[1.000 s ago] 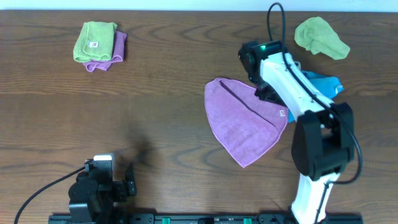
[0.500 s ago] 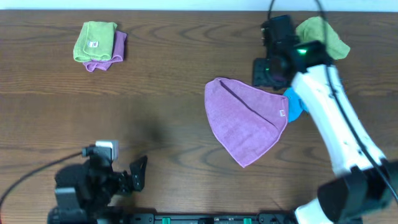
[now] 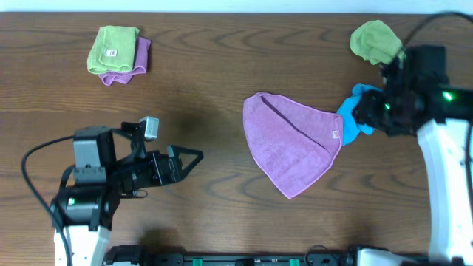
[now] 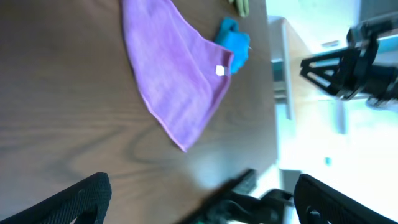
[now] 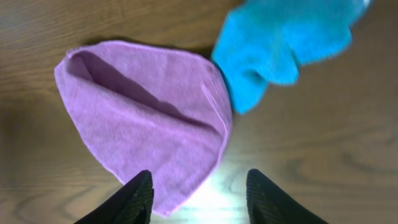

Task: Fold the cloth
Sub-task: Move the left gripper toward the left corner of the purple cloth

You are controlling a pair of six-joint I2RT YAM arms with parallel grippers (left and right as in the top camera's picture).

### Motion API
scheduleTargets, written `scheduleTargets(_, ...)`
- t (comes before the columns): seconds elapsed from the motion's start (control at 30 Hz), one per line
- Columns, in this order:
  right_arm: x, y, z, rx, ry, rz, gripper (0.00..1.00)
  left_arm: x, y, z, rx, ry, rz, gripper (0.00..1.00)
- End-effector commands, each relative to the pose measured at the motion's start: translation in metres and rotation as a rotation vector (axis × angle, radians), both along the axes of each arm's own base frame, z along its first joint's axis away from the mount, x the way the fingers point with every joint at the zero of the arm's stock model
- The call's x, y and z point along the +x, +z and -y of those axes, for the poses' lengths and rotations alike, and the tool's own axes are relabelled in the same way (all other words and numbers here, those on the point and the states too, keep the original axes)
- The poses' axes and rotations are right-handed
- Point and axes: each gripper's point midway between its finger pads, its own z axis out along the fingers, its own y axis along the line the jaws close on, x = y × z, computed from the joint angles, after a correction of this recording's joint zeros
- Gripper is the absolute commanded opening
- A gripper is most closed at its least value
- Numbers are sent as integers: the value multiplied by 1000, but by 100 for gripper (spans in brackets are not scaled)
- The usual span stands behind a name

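The lilac cloth (image 3: 292,144) lies flat in the middle of the table, doubled over into a rounded triangle, with its white tag (image 3: 335,134) at the right edge. My right gripper (image 3: 369,117) hovers open and empty above the cloth's right edge. The right wrist view shows the cloth (image 5: 149,118) below its spread fingers (image 5: 199,202). My left gripper (image 3: 188,162) is open and empty, well left of the cloth and pointing at it. The left wrist view shows the cloth (image 4: 174,81) far ahead of the fingers (image 4: 205,202).
A bright blue cloth (image 3: 353,118) lies crumpled against the lilac cloth's right side. A lime-green cloth (image 3: 375,41) sits at the back right. A folded stack of a green and a purple cloth (image 3: 118,52) sits at the back left.
My right arm has lifted off the cloth's top right and swung to the right. My left arm has risen from the front edge and turned towards the cloth. The cloth has not moved.
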Motion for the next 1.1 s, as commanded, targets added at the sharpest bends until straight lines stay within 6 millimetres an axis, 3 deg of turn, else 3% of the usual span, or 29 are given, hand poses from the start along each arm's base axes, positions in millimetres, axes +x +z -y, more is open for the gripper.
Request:
scheduleTargets(0.0, -13, 16, 0, 32, 8, 70, 54, -7, 2, 16, -103, -66, -89, 95)
scheduleTargets(0.17, -22, 34, 0, 23, 4, 133, 72, -12, -23, 44, -105, -137, -209, 95)
scheduleTargets(0.47, -34, 29, -2, 30, 3, 85, 83, -8, -64, 79, 50, -140, -272, 95)
scheduleTargets(0.67, -34, 29, -4, 43, 9, 85, 97, -13, -102, 104, -2, -172, -370, 95)
scheduleTargets(0.9, -34, 30, -6, 55, 14, 87, 99, -11, -116, 133, -56, -174, -436, 95)
scheduleTargets(1.07, -34, 30, -6, 56, 9, 87, 99, -19, -143, 144, -19, -130, -566, 95)
